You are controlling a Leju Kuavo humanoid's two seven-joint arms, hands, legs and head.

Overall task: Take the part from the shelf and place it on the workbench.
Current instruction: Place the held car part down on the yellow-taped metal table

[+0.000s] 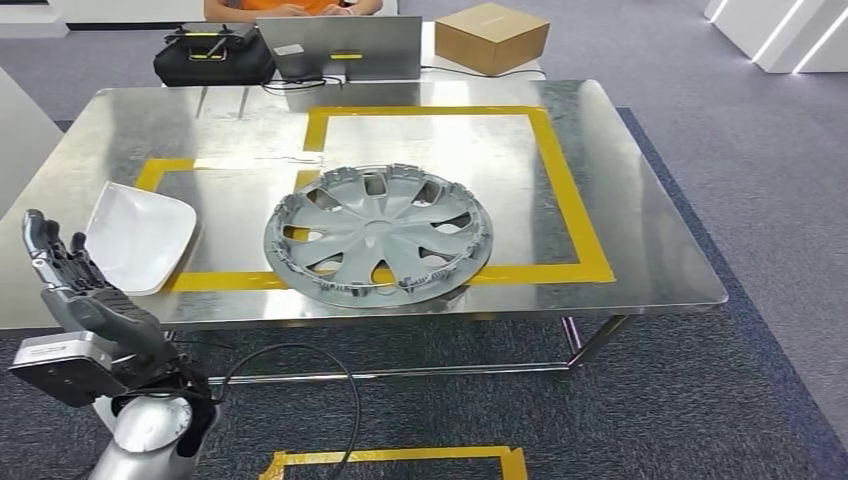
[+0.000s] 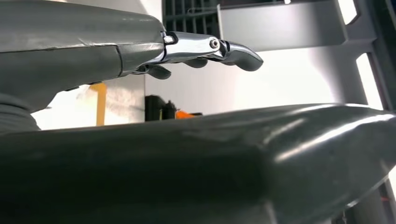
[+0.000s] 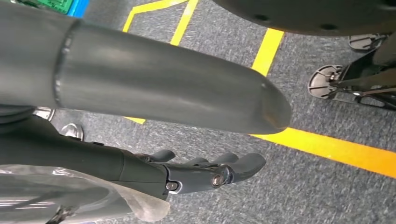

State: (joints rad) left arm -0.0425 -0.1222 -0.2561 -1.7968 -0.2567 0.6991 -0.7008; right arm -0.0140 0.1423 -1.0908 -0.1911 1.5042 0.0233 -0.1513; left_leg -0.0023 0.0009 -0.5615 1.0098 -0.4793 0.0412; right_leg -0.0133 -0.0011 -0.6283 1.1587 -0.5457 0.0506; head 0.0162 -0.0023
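A white curved panel part [image 1: 140, 238] lies on the metal workbench [image 1: 640, 200], near its front left edge. My left hand [image 1: 65, 270] is raised just left of the panel at the table's edge. Its fingers are stretched out and hold nothing. The left wrist view has its thick thumb [image 2: 210, 154] and straight fingers [image 2: 233, 52] apart with bare air between them. My right hand [image 3: 154, 93] hangs over the grey carpet, its fingers [image 3: 219, 172] extended and empty. A grey hubcap [image 1: 378, 233] rests at the table's middle, across the yellow tape [image 1: 560, 170].
At the far edge of the table stand a laptop [image 1: 345, 47], a black bag [image 1: 212, 55] and a cardboard box [image 1: 491, 37]. A person in orange [image 1: 290, 8] sits behind them. A yellow floor marking [image 1: 400, 460] and a black cable [image 1: 300, 350] lie below the table's front.
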